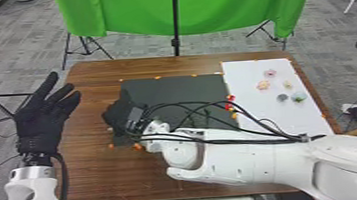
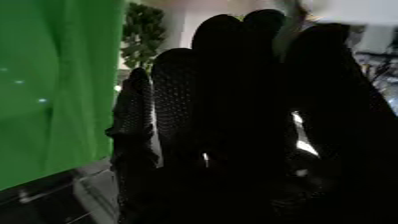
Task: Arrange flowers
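Hanging behind the brown table (image 1: 99, 173): 1 green curtain (image 1: 134, 13).

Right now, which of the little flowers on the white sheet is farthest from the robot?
The pinkish-purple flower, at the far end of the group; the other four on the white sheet all lie closer in.
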